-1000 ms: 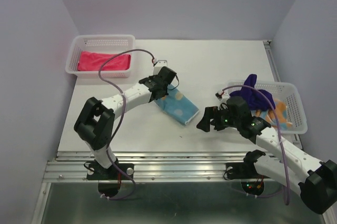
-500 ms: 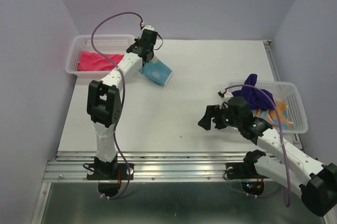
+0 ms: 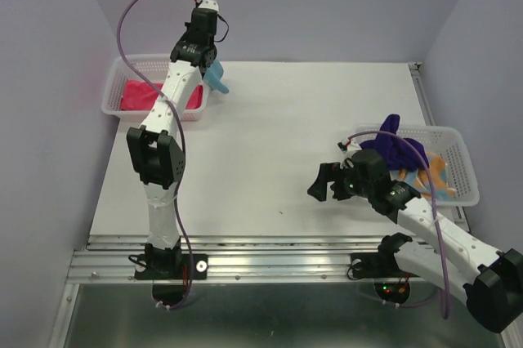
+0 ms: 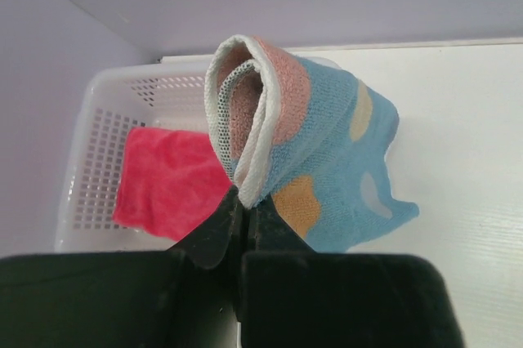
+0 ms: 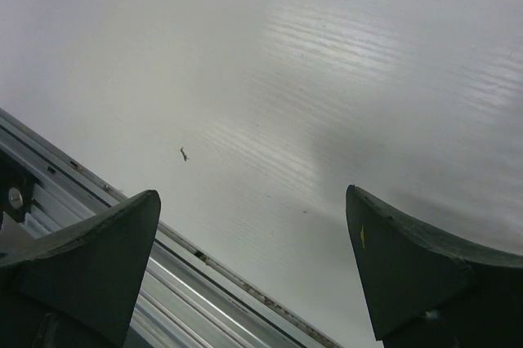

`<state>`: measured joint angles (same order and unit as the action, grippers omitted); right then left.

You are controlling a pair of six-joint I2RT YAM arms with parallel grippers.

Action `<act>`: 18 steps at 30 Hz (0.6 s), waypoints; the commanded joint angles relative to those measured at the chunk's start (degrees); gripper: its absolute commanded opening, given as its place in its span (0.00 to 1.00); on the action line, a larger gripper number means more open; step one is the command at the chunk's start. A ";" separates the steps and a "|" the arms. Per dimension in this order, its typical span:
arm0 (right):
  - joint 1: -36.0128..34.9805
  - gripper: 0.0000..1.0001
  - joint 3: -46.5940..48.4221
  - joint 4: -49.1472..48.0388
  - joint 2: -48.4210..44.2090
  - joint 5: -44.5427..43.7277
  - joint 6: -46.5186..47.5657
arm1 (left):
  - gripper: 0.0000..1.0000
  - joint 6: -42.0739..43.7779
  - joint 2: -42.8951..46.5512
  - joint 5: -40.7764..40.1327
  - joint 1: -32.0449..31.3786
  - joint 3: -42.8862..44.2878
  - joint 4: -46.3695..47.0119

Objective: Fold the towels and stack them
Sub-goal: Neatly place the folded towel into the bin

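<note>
**Desk:** What is at far left?

**Photographer:** The left basket point(image 3: 122, 66), white mesh, sits at the back corner of the counter point(image 3: 286, 119) with the pink towel point(image 3: 140, 93) lying inside it. Just at its right-hand rim, the left jaws are pinched tight on the folded edge of the blue dotted towel point(image 4: 327, 144). The towel hangs in the air, clear of the counter.

**Desk:** What might spoil the drop?

**Photographer:** As I read it, the hold is on one bunched edge only. Released from up there, the folds could fall open. The cloth could also land across the rim, half in and half out, rather than square on the pink one. Coming down too near the wall could shove the light basket.

**Desk:** And to the right?

**Photographer:** The right jaws stand wide, holding nothing, low over bare counter. Beside them the right basket point(image 3: 466, 170) holds the purple towel point(image 3: 394, 148), heaped above the rim, and the orange patterned towel point(image 3: 440, 175). A careless pull on the purple one may drag its neighbour out.
</note>
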<state>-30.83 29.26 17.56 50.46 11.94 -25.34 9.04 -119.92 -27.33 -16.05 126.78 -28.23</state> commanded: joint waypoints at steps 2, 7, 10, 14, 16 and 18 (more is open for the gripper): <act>-0.46 1.00 3.53 -0.69 0.34 -1.84 0.21 | 0.00 2.30 4.25 1.58 2.25 2.77 -2.44; -0.37 1.00 3.62 -0.77 0.52 -2.01 0.12 | 0.00 2.12 5.48 3.51 6.46 2.16 -3.24; -0.37 1.00 3.62 -0.60 0.43 -2.19 0.03 | 0.00 2.12 5.57 5.09 9.27 0.58 -2.89; -0.37 1.00 3.88 -0.16 0.61 -1.40 0.21 | 0.00 4.83 6.62 7.90 11.65 -5.28 1.48; -0.46 1.00 3.71 0.02 0.35 -1.31 0.21 | 0.00 6.68 7.77 8.08 12.27 -8.64 4.39; -0.37 1.00 3.62 -0.07 0.08 -1.57 0.21 | 0.00 7.22 7.51 8.96 13.32 -10.76 5.99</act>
<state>-30.85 29.30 17.63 51.07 11.14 -25.32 12.75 -116.64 -20.29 -3.66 119.37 -28.23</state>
